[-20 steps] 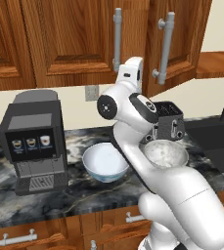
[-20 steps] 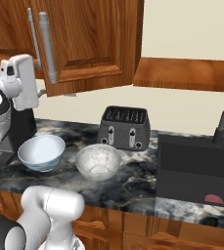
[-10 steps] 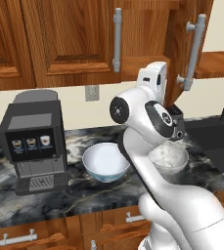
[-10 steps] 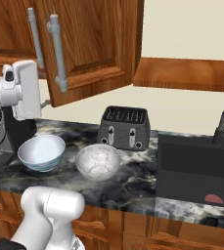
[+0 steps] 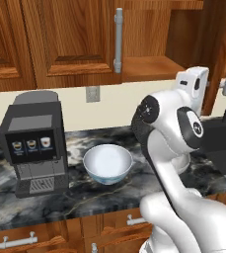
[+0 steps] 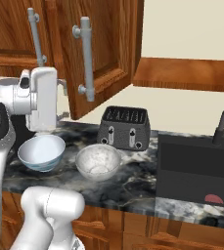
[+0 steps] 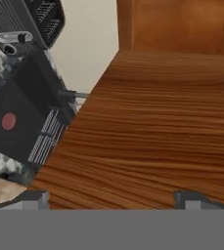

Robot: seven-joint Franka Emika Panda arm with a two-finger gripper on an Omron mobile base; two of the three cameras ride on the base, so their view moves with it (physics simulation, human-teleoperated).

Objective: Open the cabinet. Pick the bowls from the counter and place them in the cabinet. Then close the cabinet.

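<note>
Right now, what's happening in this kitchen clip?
The white arm is working on the cabinet: its right door stands swung well out over the counter, and the left door is shut. The open claw is up against the door's wood, holding nothing. Both bowls, the blue-patterned one and the speckled one, sit on the counter beside the toaster, not yet picked up.

You get even, bright, rendered light with soft shadows only. The counter [image 5: 85, 197] shows faint sheen, no glare. Beyond the fingertips [image 7: 191, 199], wood grain looks slightly soft.
</note>
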